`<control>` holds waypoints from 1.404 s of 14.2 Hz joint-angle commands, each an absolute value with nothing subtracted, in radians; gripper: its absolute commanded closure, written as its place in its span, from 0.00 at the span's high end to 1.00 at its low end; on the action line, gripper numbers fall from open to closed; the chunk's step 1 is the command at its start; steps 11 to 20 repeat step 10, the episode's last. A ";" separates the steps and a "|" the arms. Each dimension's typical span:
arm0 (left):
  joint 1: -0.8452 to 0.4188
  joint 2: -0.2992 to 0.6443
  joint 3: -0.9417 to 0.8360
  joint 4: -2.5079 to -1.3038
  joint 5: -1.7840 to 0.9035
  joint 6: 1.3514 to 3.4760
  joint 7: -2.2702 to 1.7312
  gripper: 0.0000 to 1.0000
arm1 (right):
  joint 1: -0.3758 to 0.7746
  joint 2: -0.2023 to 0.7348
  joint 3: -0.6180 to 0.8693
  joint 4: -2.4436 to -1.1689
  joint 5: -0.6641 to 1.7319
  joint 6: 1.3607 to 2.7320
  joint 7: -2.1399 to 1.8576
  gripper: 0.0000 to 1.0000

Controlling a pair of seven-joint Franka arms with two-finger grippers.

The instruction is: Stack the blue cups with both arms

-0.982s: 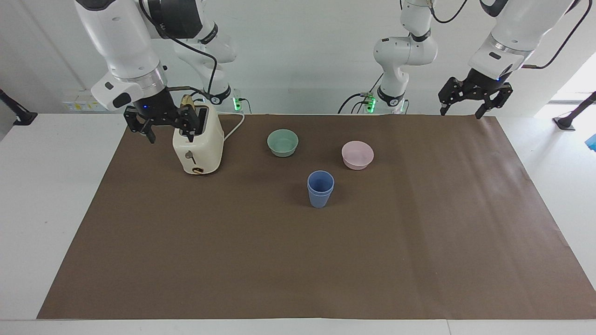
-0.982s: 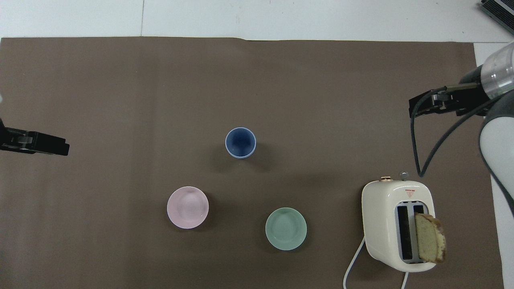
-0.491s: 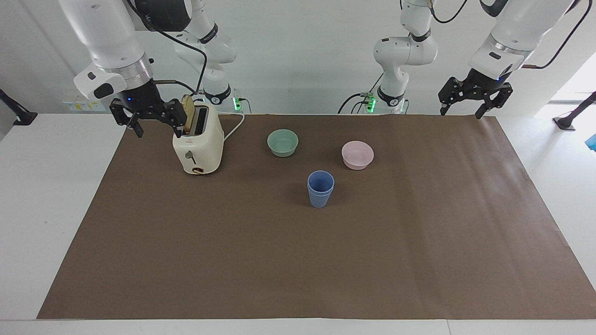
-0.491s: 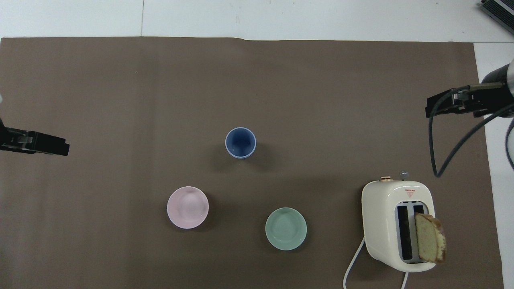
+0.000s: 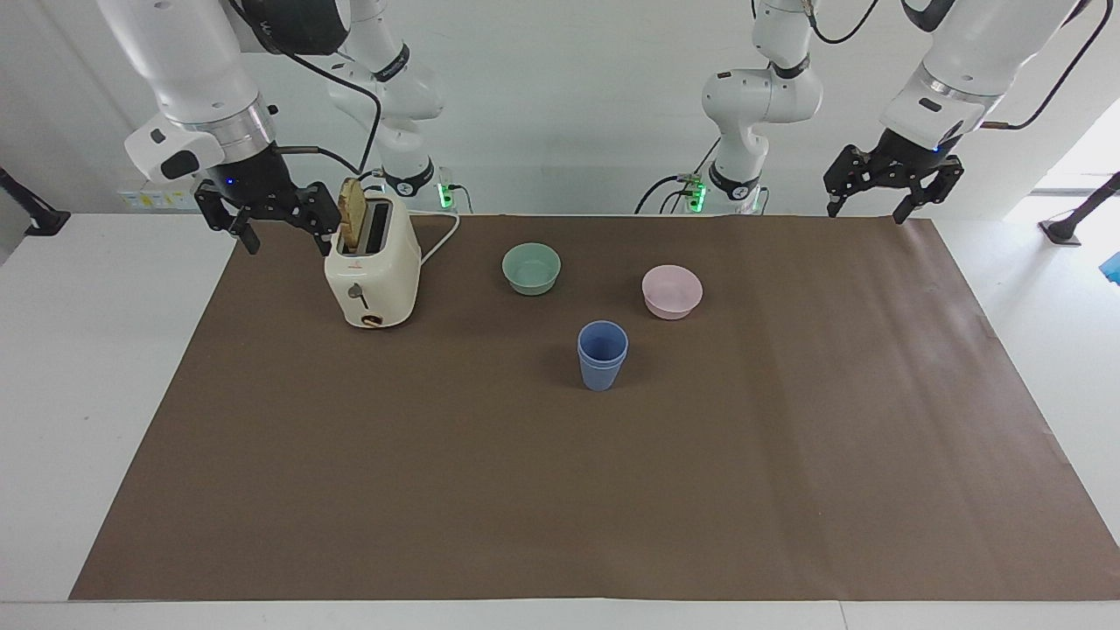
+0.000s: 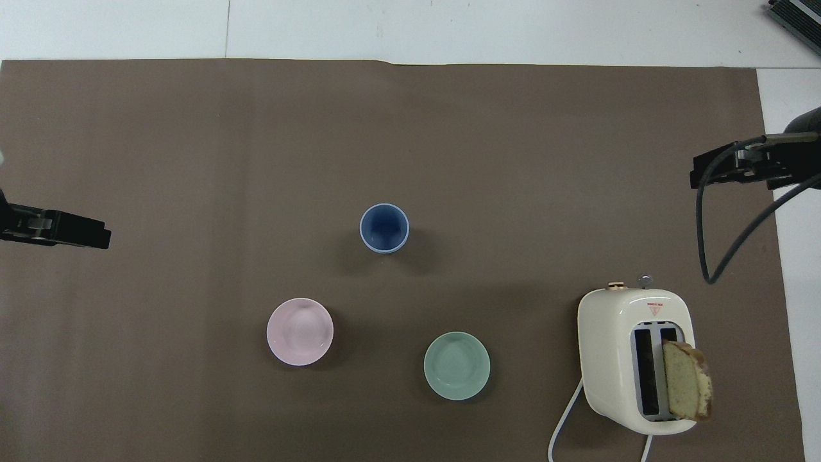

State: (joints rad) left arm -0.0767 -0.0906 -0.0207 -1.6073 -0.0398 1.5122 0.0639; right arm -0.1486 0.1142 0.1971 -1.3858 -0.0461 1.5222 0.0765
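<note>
We see the right gripper (image 5: pixel 274 230) has risen and drawn off the toaster (image 5: pixel 372 271) toward its table end, jaws spread, empty. The left gripper (image 5: pixel 893 188) waits unchanged, spread, empty. The blue cups (image 5: pixel 602 354) stay nested mid-mat, farther from the robots than both bowls.

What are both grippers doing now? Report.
Left gripper: open, holding nothing, up over the mat's edge.
Right gripper: open, holding nothing, up beside the toaster.
</note>
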 commanded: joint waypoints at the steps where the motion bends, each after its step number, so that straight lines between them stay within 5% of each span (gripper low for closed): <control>1: -0.069 -0.100 -0.025 -1.608 -0.023 1.494 0.071 1.00 | -0.160 0.094 0.207 -1.410 -0.040 1.529 0.075 1.00; 20: -0.069 -0.100 -0.025 -1.606 -0.023 1.494 0.071 1.00 | -0.164 0.095 0.207 -1.410 -0.038 1.532 0.068 1.00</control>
